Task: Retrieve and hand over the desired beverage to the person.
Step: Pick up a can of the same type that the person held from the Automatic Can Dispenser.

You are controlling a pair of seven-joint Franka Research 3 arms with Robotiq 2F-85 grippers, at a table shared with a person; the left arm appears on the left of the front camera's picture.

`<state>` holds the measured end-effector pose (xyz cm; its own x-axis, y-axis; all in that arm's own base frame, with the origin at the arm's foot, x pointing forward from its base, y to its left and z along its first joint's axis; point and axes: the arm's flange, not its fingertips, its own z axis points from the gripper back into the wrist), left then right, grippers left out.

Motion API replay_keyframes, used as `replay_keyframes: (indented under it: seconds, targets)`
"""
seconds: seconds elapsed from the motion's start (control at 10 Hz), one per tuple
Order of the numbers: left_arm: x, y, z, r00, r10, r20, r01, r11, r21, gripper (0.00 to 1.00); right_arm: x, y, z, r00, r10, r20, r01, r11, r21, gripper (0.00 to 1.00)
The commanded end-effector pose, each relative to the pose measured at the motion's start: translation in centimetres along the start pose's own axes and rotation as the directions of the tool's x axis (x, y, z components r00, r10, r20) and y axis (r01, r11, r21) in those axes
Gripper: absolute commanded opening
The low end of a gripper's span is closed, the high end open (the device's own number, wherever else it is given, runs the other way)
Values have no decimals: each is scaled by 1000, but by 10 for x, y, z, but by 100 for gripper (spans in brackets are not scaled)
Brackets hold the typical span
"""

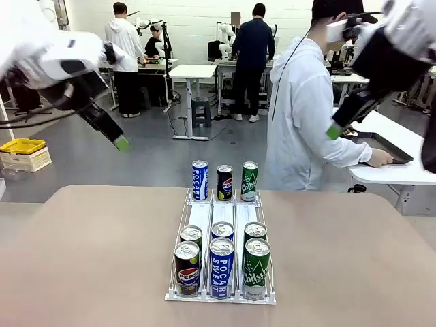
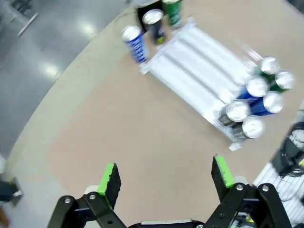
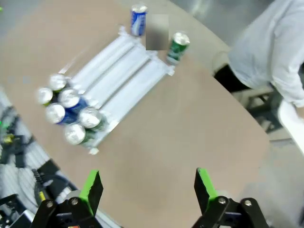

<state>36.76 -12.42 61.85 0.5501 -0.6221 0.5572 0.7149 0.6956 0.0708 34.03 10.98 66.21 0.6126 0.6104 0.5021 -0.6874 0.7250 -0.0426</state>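
Note:
A white rack [image 1: 204,216] on the tan table holds beverage cans in three lanes. At its far end stand a blue Pocari can [image 1: 199,180], a black Pepsi can [image 1: 225,182] and a green can [image 1: 249,181]. Several more cans [image 1: 221,262] crowd its near end. The person [image 1: 303,116] in a white jacket stands behind the table, turned towards a side table. My left gripper [image 1: 120,142] hangs high at the upper left, open and empty [image 2: 166,176]. High at the upper right, my right gripper [image 1: 334,130] is also open and empty [image 3: 148,186]. Both wrist views look down on the rack [image 2: 199,61] [image 3: 118,71].
A white side table [image 1: 402,174] with a black tray [image 1: 381,146] stands at the right, and the person's hand rests on the tray. A yellow crate [image 1: 24,146] sits on the floor at the left. Wide bare tabletop [image 1: 88,259] lies on both sides of the rack.

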Motion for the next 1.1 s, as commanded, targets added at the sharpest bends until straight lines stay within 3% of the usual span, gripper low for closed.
replay_keyframes:
  seconds: [0.0,0.2,0.6,1.0]
  targets:
    - [-26,42,41,998,64,28,-55,963,-263,100,-39,-56,29,995,-82,56,67,972,224,100]
    - [-54,75,67,993,108,55,-78,915,-395,100,-65,-95,49,974,-165,157,105,937,333,100]
    - [-123,120,98,940,294,171,-199,884,-423,100,-115,-136,75,941,-271,201,193,921,338,100]
    - [-147,128,107,908,364,206,-254,871,-422,100,-168,-158,84,902,-362,234,284,908,309,100]
